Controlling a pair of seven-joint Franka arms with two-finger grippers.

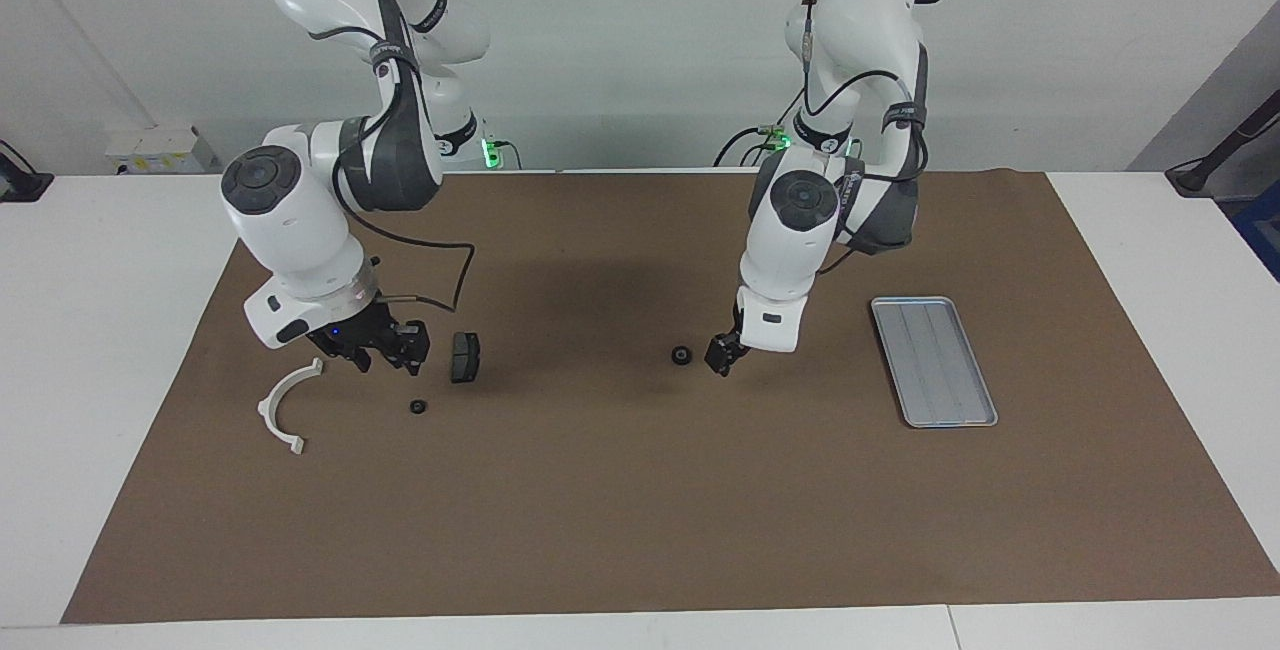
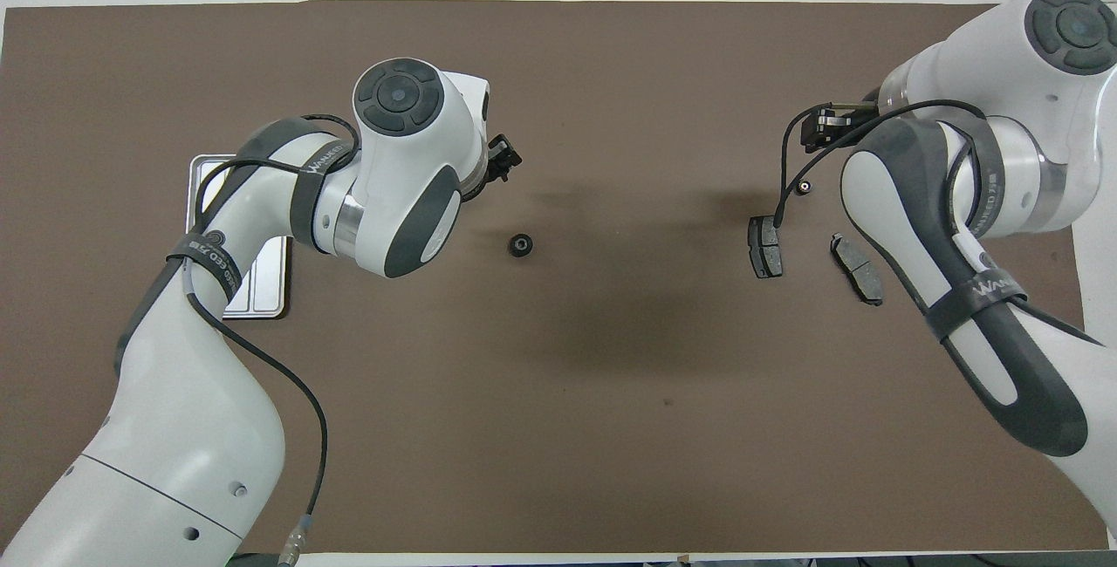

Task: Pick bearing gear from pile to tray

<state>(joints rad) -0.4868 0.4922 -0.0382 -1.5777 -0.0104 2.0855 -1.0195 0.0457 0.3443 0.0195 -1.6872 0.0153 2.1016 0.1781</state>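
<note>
The bearing gear (image 1: 682, 355) (image 2: 521, 245), a small black round piece, lies on the brown mat near the middle. My left gripper (image 1: 722, 362) (image 2: 504, 155) hangs low over the mat just beside it, on the tray's side, open, empty and apart from it. The grey tray (image 1: 933, 360) (image 2: 214, 173) lies empty toward the left arm's end, half covered by the left arm in the overhead view. The pile lies toward the right arm's end: a white half-ring bracket (image 1: 290, 405), two dark brake pads (image 1: 465, 357) (image 2: 765, 246) (image 2: 857, 268) and a smaller black round piece (image 1: 418, 407) (image 2: 805, 187). My right gripper (image 1: 380, 360) (image 2: 825, 126) hovers over the pile.
The brown mat (image 1: 620, 510) covers most of the white table. In the overhead view the right arm hides the bracket. A cable loops from the right wrist over the nearer brake pad.
</note>
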